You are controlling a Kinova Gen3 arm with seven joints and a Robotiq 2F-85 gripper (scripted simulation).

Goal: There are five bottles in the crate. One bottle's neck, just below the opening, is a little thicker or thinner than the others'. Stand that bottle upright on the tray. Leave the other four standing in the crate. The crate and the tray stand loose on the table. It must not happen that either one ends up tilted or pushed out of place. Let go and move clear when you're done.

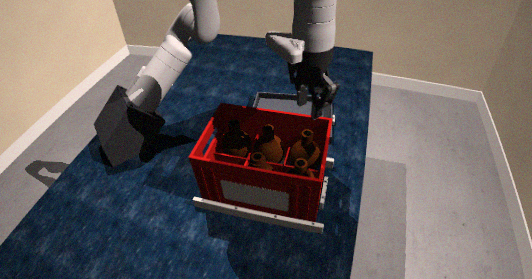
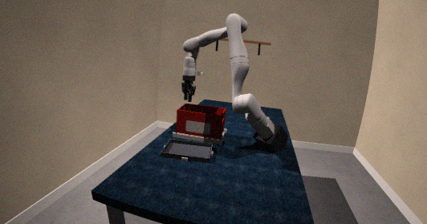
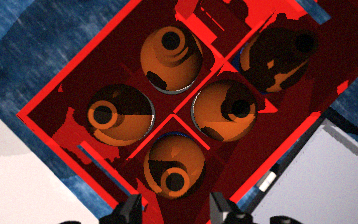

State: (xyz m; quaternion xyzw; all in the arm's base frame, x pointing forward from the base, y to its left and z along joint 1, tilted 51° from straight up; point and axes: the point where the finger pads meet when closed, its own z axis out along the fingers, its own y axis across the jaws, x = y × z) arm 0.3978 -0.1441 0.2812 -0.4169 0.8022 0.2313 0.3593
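The red crate [image 1: 202,176] [image 2: 180,124] [image 3: 80,57] holds several upright brown bottles. In the top view they show at back left [image 1: 235,144], back middle [image 1: 270,149], back right [image 1: 306,153], front middle [image 1: 259,163] and front right [image 1: 301,168]. Which neck differs in thickness I cannot tell. The grey tray [image 1: 275,104] [image 2: 189,149] [image 3: 345,167] lies beside the crate, with no bottle visible on it. My gripper [image 1: 310,107] [image 2: 188,98] [image 3: 176,208] is open and empty, above the crate's back right part. In the wrist view the back right bottle [image 3: 180,150] is nearest the fingertips.
White strips [image 1: 257,216] [image 2: 197,138] lie along the crate's base. The crate's front left compartment holds no bottle. Thin red dividers part the bottles. The arm's base [image 1: 120,129] [image 2: 277,137] stands on the blue table [image 1: 150,219] [image 2: 241,184], left of the crate in the top view.
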